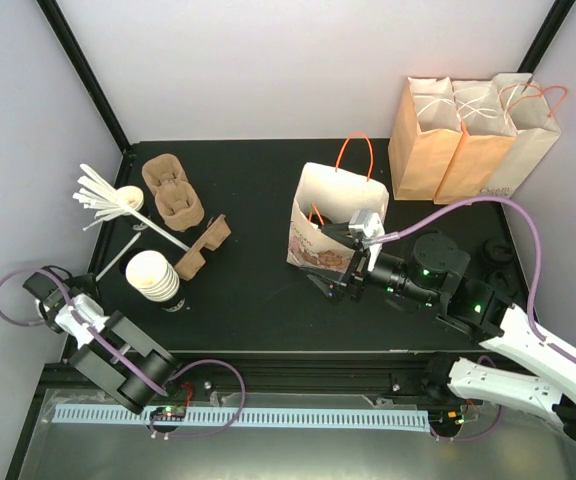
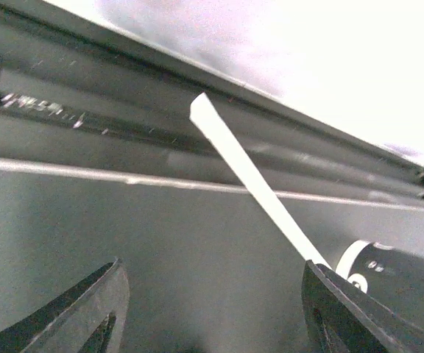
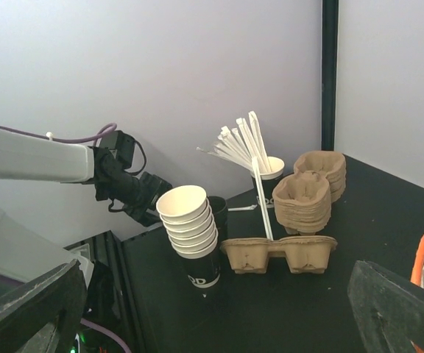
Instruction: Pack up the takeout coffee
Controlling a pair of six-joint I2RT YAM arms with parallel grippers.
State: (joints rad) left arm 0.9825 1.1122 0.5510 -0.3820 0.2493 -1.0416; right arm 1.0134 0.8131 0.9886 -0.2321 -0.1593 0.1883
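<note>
Table point(image 1: 258, 310) black; walls point(image 1: 268, 70) pale lilac; three bags point(image 1: 468, 140) tan, handles white and orange; front bag point(image 1: 318, 215) white with a pinkish print, handles orange; stacked cups point(image 3: 186, 217) white, lowest cup point(image 3: 201, 273) black with white lettering; carriers point(image 3: 280, 254) brown; stirrers point(image 3: 238, 143) white; cables point(image 3: 79, 138) purple; right gripper point(image 1: 328, 285) black.

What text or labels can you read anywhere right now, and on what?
White letters on the black cup under the white cup stack: partly hidden, not readable.
Print on the white bag: too blurred.
Print on the rightmost brown bag: too small.
No text reads clearly.
</note>
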